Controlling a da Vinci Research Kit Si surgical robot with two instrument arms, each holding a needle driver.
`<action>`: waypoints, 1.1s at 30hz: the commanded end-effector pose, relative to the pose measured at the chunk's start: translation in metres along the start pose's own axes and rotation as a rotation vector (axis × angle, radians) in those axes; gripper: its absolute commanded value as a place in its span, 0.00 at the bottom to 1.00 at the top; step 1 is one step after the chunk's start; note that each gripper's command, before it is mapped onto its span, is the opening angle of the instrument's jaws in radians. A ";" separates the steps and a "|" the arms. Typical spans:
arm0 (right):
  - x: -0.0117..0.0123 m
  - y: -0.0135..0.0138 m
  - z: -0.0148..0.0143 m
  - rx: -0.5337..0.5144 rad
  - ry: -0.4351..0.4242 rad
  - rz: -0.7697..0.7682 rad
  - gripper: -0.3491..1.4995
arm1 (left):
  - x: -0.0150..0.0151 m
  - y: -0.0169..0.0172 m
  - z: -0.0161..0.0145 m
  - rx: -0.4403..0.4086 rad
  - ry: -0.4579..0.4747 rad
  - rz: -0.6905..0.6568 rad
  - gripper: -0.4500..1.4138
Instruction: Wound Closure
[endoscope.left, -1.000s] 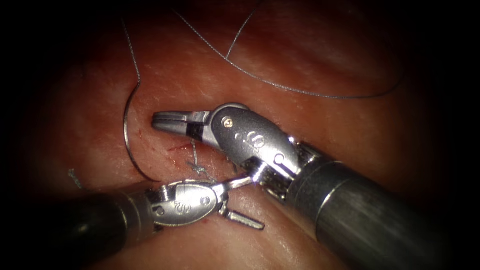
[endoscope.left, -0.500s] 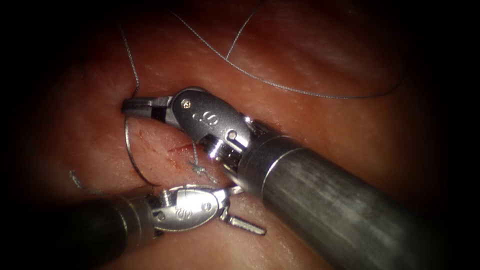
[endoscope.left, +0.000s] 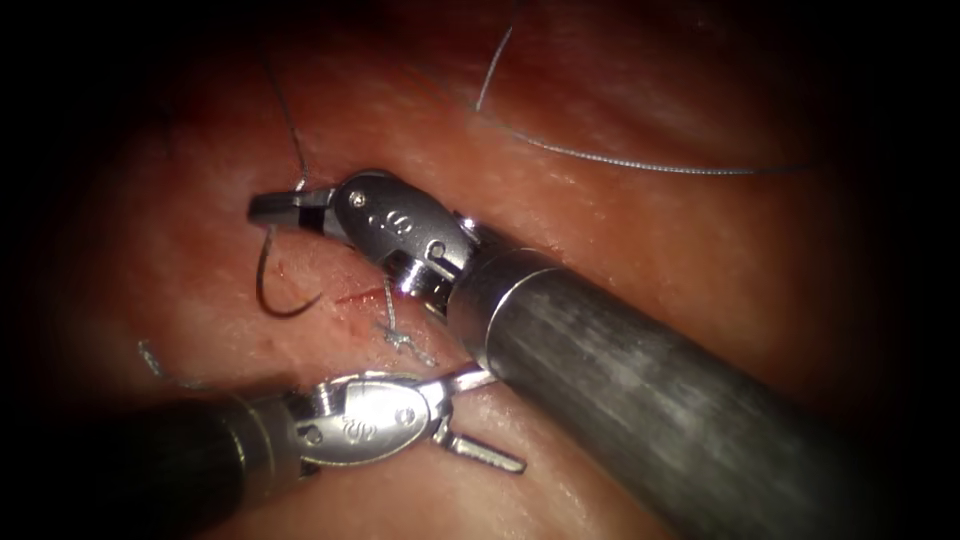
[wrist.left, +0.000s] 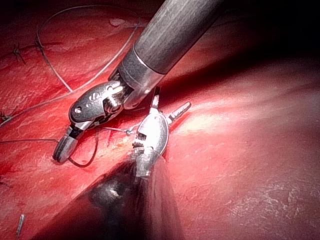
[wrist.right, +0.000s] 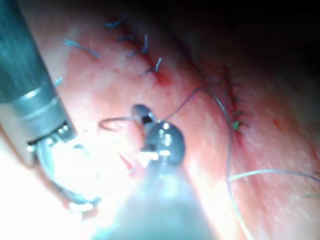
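My right tool (endoscope.left: 272, 207) has its jaws shut on the curved needle (endoscope.left: 264, 290) near its thread end. The needle hangs below the jaws, left of the cut (endoscope.left: 358, 296), out of the tissue (endoscope.left: 620, 260), its point (endoscope.left: 318, 294) turned toward the cut. Thread (endoscope.left: 292, 140) runs up from the needle's end, and a long strand (endoscope.left: 640, 166) lies across the far tissue. My left tool (endoscope.left: 498, 420) stands open near the front and holds nothing. The left wrist view has the right tool (wrist.left: 62, 150), needle (wrist.left: 86, 161) and open left tool (wrist.left: 170, 103). The right wrist view has the jaws (wrist.right: 143, 113) on the needle (wrist.right: 111, 122).
A knotted stitch with short tails (endoscope.left: 400, 338) sits on the cut between the two tools. A loose thread end (endoscope.left: 150, 358) lies at the left. The right shaft (endoscope.left: 650, 390) crosses the lower right. Older stitches (wrist.right: 142, 50) line the tissue in the right wrist view.
The right tool moved left to the needle, shut on it near the thread end and lifted it; the needle's arc now hangs shorter and turned. The far thread shifted. The left tool barely moved.
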 end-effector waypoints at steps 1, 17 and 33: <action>-0.0010 0.0007 0.0002 -0.004 -0.001 0.003 0.00 | -0.0005 -0.0001 0.0006 0.001 0.002 0.000 0.48; 0.0066 0.0009 -0.0039 -0.055 0.065 0.023 0.00 | 0.0090 0.0067 -0.0084 -0.052 -0.049 -0.071 0.51; 0.0087 0.0001 -0.0148 -0.144 0.085 0.031 0.15 | 0.0115 0.0015 -0.0158 0.223 -0.270 -0.061 0.52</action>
